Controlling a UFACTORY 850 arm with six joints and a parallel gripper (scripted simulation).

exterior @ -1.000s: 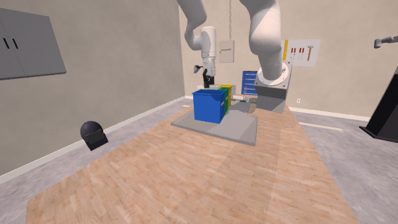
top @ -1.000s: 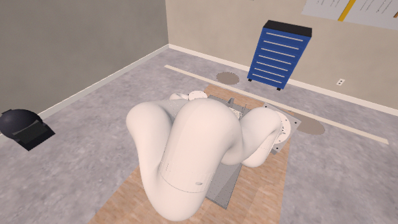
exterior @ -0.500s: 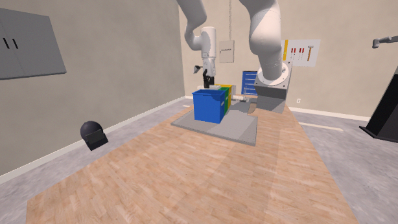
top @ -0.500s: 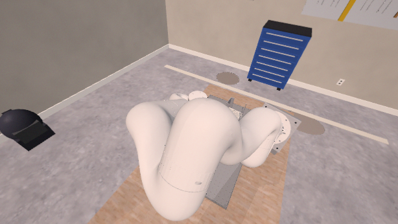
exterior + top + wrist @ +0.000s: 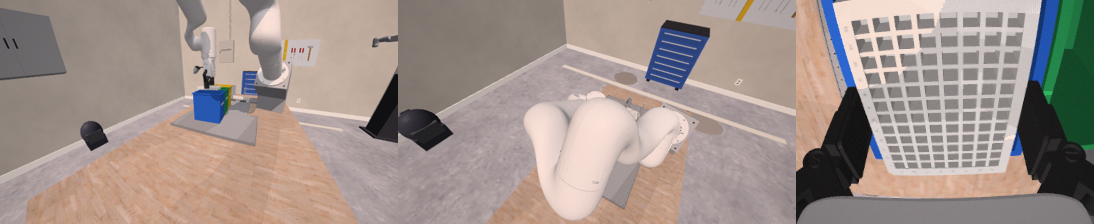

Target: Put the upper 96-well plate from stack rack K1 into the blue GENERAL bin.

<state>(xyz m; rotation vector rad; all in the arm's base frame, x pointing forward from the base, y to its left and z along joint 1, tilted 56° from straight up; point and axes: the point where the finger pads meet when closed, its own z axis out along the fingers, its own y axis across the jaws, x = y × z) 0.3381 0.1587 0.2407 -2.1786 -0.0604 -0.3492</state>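
While hanging above the blue bin (image 5: 207,105), the gripper (image 5: 945,137) pinches the white, grid-faced rectangular plate (image 5: 939,76) edgewise.

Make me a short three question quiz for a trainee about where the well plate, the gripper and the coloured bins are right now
1. True or false: the gripper is shut on the 96-well plate.
2. In the wrist view, which bin shows beneath the plate: A blue bin, B green bin, C neither?
3. In the exterior view, which bin colour stands farthest from the camera?

Key: 1 true. 2 A. 3 yellow, the yellow bin, beyond the green.
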